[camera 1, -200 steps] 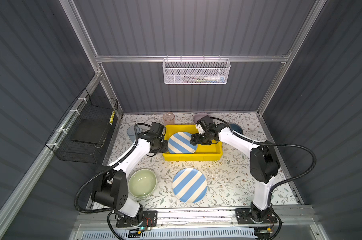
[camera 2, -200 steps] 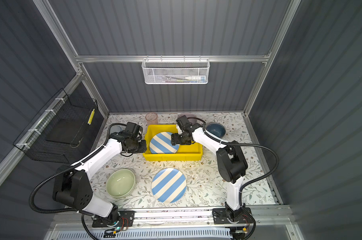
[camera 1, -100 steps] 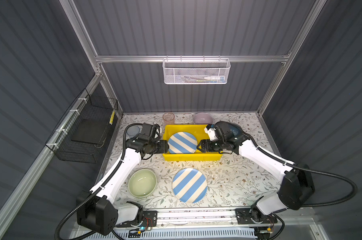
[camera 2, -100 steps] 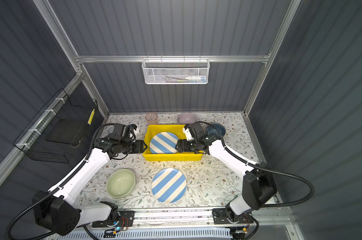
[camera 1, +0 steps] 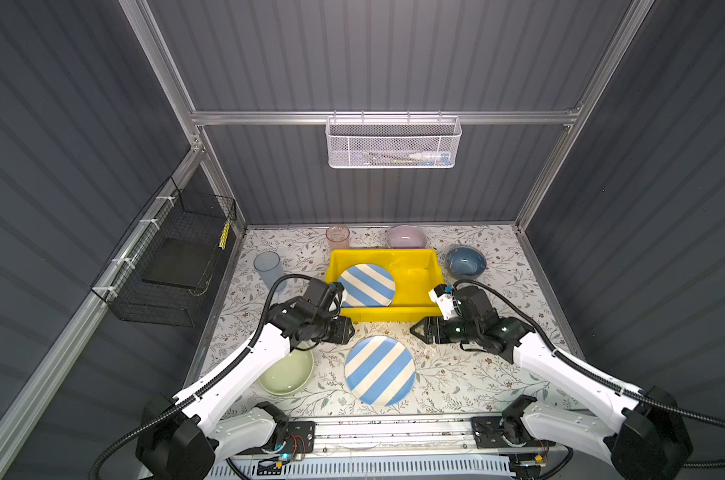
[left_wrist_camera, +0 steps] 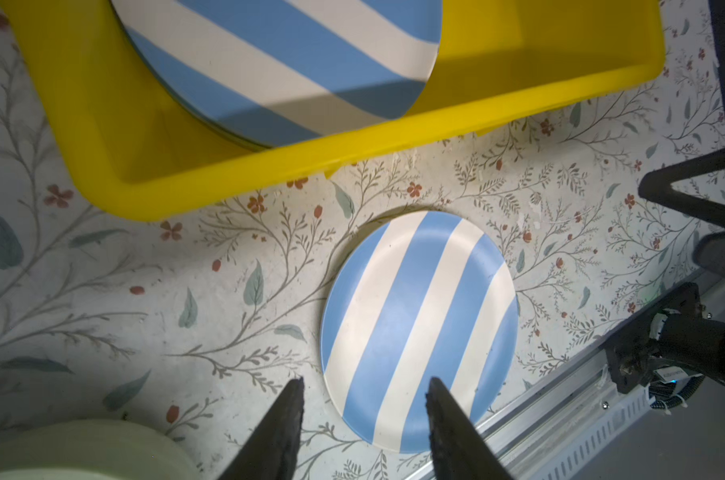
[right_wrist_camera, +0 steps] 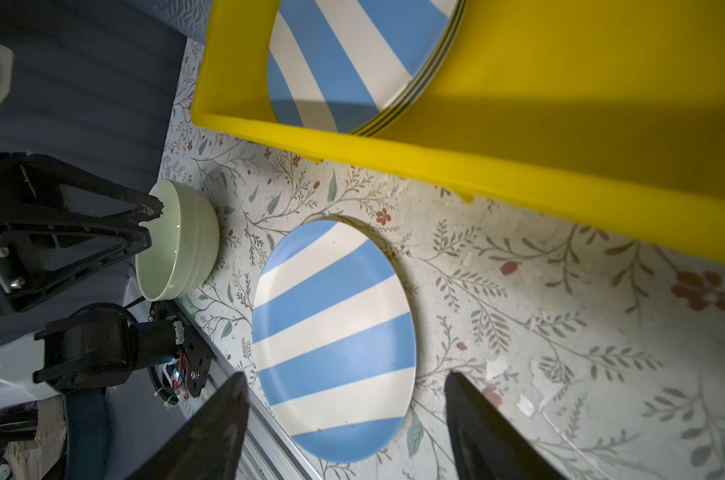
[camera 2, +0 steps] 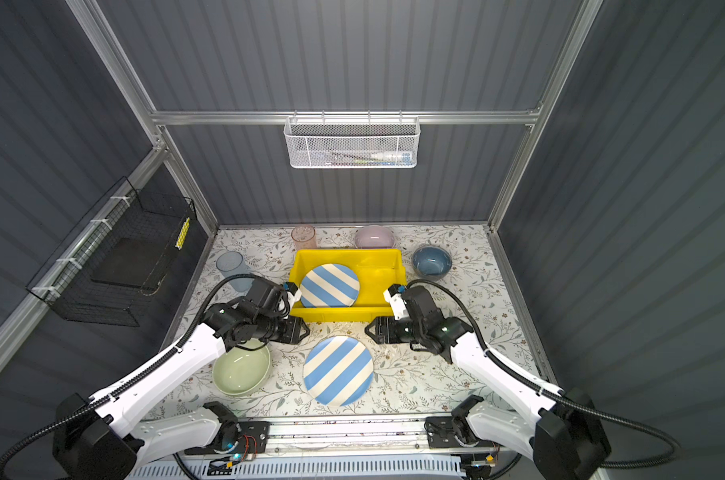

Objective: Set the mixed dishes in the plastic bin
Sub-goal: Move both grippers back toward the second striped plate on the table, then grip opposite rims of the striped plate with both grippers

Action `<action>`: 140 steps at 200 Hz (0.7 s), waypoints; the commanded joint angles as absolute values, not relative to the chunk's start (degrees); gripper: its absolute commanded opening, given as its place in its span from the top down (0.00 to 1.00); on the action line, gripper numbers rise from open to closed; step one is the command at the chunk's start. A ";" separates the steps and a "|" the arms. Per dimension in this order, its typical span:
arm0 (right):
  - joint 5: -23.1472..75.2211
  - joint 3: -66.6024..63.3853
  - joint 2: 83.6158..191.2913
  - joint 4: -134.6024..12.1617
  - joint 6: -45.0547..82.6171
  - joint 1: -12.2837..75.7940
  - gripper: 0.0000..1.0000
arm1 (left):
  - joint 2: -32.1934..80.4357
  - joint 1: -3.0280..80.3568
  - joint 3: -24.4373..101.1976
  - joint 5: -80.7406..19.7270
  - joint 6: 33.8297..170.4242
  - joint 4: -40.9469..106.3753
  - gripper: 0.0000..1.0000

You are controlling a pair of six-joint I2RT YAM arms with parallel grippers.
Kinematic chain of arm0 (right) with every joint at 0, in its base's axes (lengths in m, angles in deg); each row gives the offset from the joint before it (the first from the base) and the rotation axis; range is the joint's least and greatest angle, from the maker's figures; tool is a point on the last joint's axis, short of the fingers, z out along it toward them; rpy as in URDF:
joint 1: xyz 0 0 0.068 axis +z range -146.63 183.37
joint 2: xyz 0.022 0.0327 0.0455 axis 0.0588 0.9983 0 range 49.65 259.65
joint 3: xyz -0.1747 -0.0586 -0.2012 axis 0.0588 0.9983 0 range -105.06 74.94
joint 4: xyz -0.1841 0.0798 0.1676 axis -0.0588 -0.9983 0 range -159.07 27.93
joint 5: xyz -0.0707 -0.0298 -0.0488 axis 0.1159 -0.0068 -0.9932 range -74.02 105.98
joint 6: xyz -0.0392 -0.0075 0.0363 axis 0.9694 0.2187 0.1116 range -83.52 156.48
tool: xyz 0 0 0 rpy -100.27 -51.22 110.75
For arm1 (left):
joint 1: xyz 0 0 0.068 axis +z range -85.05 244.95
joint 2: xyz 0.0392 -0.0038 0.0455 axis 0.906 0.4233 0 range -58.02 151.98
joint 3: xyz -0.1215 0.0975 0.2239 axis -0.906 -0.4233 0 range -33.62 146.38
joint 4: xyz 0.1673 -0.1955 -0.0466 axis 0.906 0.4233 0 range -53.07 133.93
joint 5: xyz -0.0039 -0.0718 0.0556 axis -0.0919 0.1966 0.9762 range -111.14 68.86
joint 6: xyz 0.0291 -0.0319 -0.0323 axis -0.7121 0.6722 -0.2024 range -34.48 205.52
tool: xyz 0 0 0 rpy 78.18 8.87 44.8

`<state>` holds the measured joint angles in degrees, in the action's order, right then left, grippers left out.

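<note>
While a striped plate [camera 1: 379,370] lies on the table [camera 1: 477,374] beside a green bowl [camera 1: 288,374], the left gripper [left_wrist_camera: 365,380] and right gripper [right_wrist_camera: 344,374] flank its far edge, fingers [left_wrist_camera: 283,424] apart, empty. Behind, the yellow bin [camera 1: 383,252] holds stacked plates [camera 1: 367,284]; around it stand a lilac bowl [camera 1: 406,237], blue bowl [camera 1: 465,262], pink tumbler [camera 1: 337,237] and blue tumbler [camera 1: 267,268].

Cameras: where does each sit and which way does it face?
Top views: high, front, looking down at the table; left hand and right hand show.
Left wrist: on left arm, facing the table's striped plate; own fingers, right hand show.
Right wrist: on right arm, same plate; own fingers, left hand show.
Both wrist views share that plate and the yellow bin.
</note>
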<state>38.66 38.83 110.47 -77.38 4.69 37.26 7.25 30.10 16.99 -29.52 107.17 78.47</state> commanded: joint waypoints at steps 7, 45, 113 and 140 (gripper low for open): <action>39.72 45.93 107.68 -68.95 -0.59 38.72 0.28 | 5.03 29.53 13.33 -30.43 110.47 79.46 0.52; 39.97 52.42 109.55 -60.92 -2.62 39.93 0.33 | 7.84 28.28 11.87 -32.37 111.76 79.50 0.58; 43.95 57.60 123.55 -44.21 -5.69 40.75 0.42 | 13.23 24.80 9.63 -30.88 114.05 76.31 0.67; 44.96 58.46 127.00 -40.29 -6.64 41.01 0.45 | 13.92 24.43 8.65 -30.32 114.43 76.22 0.70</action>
